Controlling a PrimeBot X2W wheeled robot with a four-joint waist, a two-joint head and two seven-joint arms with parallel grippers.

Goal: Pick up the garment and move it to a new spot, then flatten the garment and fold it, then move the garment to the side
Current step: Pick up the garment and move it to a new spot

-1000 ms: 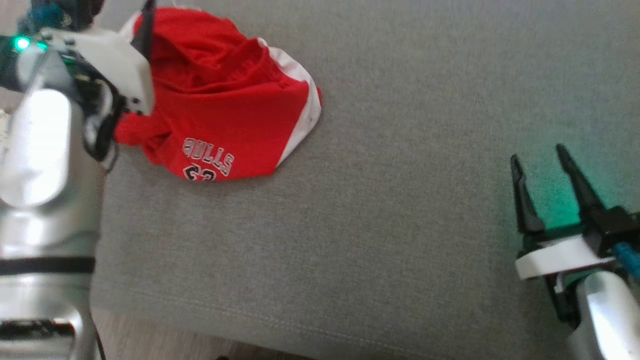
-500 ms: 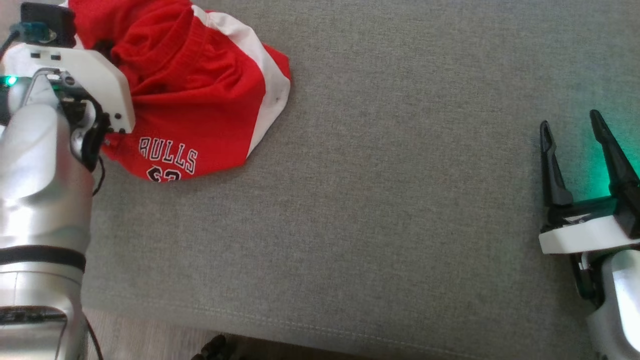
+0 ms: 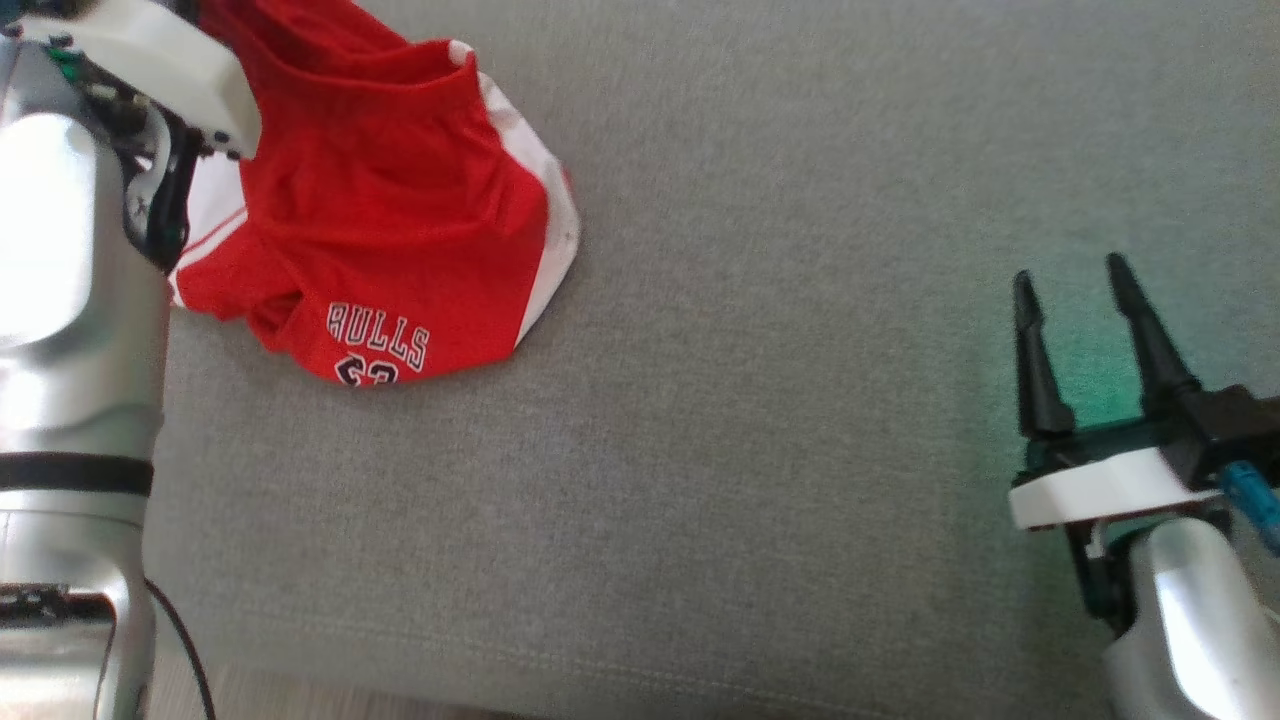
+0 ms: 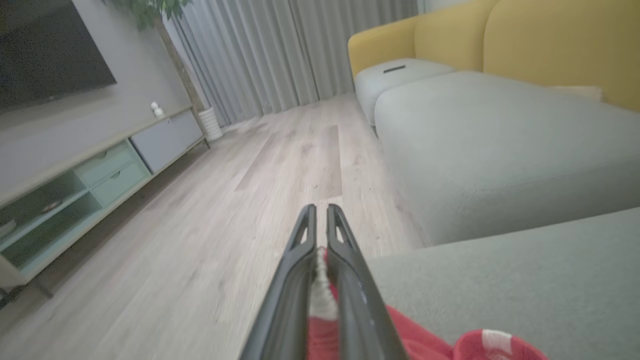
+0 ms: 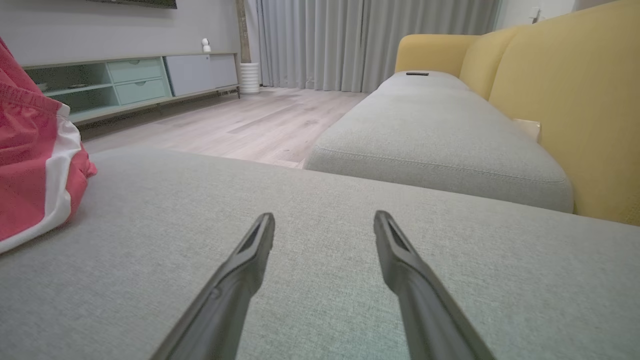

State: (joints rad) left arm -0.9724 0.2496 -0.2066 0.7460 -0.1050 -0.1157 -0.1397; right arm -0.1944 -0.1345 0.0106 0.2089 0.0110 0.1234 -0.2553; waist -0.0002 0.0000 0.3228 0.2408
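The garment [image 3: 390, 220] is a pair of red shorts with white side stripes and "BULLS" lettering, hanging at the upper left of the grey cushion with its lower part resting on the fabric. My left gripper [image 4: 320, 212] is shut on a white-and-red edge of the garment [image 4: 320, 300], lifted up; in the head view its fingers are out of frame. My right gripper [image 3: 1070, 280] stands open at the right, above bare cushion, well apart from the garment [image 5: 35, 165].
The grey cushion [image 3: 760, 420] spreads wide between the arms, its front edge along the bottom. Beyond it lie a wooden floor [image 4: 210, 220], a second grey cushion with yellow backrest [image 5: 550, 85], and a low TV cabinet [image 5: 130, 80].
The left gripper has risen with the garment, stretching it upward from its bunched heap. The head camera has shifted. The right gripper stays open.
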